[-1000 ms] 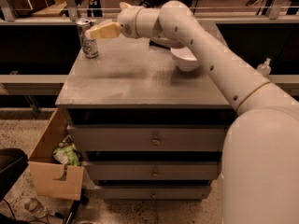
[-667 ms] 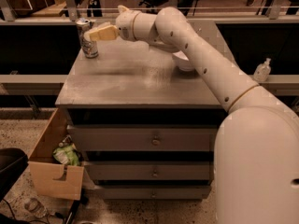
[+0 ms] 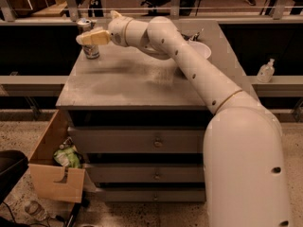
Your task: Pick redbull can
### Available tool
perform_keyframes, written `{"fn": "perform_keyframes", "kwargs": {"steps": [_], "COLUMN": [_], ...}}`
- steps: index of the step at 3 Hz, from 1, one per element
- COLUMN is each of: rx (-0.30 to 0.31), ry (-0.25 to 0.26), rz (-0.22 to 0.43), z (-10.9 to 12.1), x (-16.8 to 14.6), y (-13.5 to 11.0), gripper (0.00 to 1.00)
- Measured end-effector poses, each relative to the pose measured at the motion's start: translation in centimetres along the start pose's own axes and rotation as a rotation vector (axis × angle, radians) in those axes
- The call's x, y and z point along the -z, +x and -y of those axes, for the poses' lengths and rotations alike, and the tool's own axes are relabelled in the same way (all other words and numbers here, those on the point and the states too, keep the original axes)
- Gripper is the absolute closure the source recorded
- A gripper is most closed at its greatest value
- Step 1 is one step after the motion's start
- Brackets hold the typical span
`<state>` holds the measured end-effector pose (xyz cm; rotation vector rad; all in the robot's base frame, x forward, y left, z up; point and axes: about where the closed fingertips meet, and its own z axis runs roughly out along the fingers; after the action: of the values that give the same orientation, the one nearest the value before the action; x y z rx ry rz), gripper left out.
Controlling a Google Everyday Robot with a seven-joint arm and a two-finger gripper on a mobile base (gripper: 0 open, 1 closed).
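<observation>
The redbull can, slim and silver-blue with a shiny top, stands upright at the far left corner of the grey table top. My gripper has reached across the table from the right and sits level with the can's middle, covering part of it. The can's base rests on the table.
A white bowl sits at the far right of the table, partly behind my arm. Drawers fill the front below. An open cardboard box with rubbish stands on the floor at the left. A sanitizer bottle stands on the right ledge.
The gripper has moved left and a little down, further across the can. My arm has shifted over the table's right side, so that the white bowl shows beside it again.
</observation>
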<state>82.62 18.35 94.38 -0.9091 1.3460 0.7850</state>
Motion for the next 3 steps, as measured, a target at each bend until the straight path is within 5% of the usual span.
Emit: {"fn": "perform_keyframes", "kwargs": {"steps": [1, 3], "rx": [-0.017, -0.019], "ry": [-0.034, -0.068], "rz": [0.016, 0.024], "z": [-1.1, -2.7], "x": [-1.6, -3.3], "y": [0.3, 0.0], "gripper": [0.00, 0.49]}}
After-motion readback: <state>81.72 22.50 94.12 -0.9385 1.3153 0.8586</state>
